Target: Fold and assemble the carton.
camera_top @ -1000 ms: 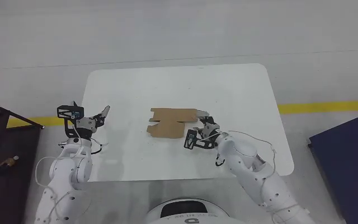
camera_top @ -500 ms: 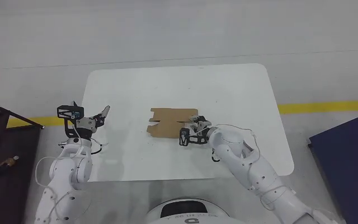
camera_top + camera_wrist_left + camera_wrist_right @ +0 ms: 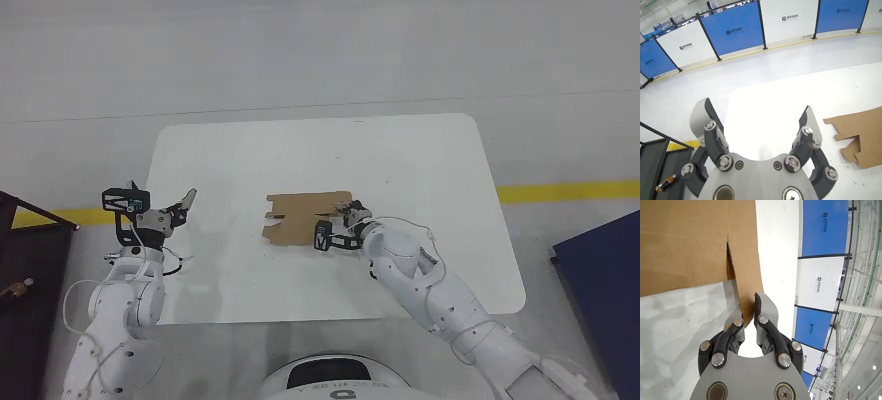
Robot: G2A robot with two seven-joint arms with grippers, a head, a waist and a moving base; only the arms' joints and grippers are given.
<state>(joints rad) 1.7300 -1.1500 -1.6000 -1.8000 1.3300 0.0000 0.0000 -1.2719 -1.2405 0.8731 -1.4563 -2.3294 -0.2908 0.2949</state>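
A: What sits furthest left?

B: A dark rack point(image 3: 673, 161) stands on the floor off the worktop's point(image 3: 400, 160) left side. An orange bottle point(image 3: 665, 183) lies on its tray.

A: And the left gripper?

B: The left gripper point(image 3: 160, 195) hangs at the worktop's left edge. Its fingers are spread wide with nothing between them, and it is well apart from the carton.

A: Where is the carton?

B: The carton point(image 3: 305, 215) is a flat brown cardboard blank. It lies near the middle of the worktop, a little toward the robot's side. Its left end is notched, and the stepped cut-outs face the left gripper.

A: What about its right end?

B: The right gripper point(image 3: 335, 230) is there, at the corner farther from the robot. Its fingers are closed onto a narrow flap of the carton, so the cardboard is pinched between the ribbed pads point(image 3: 757, 306). The right wrist view shows a slit parting that flap from the main panel. At the slit, the flap sits slightly out of line with the panel. The rest of the blank lies flat on the white surface.

A: Anything further right?

B: A yellow line point(image 3: 570, 190) runs across the floor beyond the worktop's right side. A dark blue object point(image 3: 605, 290) stands at the edge of the top view. I cannot tell what it is.
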